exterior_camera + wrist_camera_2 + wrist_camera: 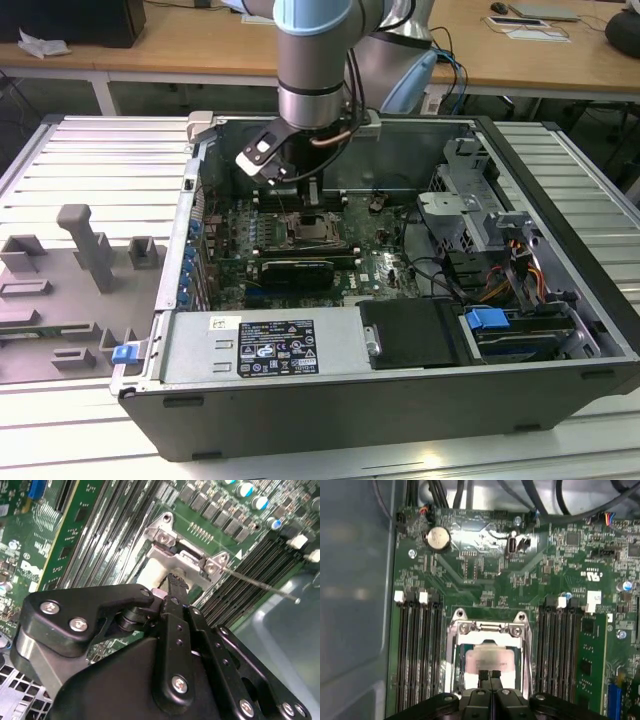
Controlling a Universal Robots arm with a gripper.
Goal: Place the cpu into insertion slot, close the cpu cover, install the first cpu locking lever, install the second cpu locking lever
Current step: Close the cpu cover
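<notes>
The cpu [490, 659], a pale beige square, lies in the insertion slot [318, 231] on the green board inside the open computer case. The cpu cover [490, 628], a silver frame, lies around it, and the chip shows through its cut-out. In the first wrist view my gripper [489, 674] is shut, fingertips together over the cpu's near edge with nothing visible between them. In the second wrist view the black fingertips [173, 581] reach down next to the cover's hinge end [186, 559]. A thin metal locking lever [265, 585] sticks out free from the socket's corner.
Rows of black memory slots [416, 650] flank the socket on both sides. A black ribbed card [296, 270] lies in front of it. The case walls [200, 190], a power supply [262, 346] and a drive cage [470, 215] hem in the board. A grey fixture [88, 250] stands outside, at the exterior view's left.
</notes>
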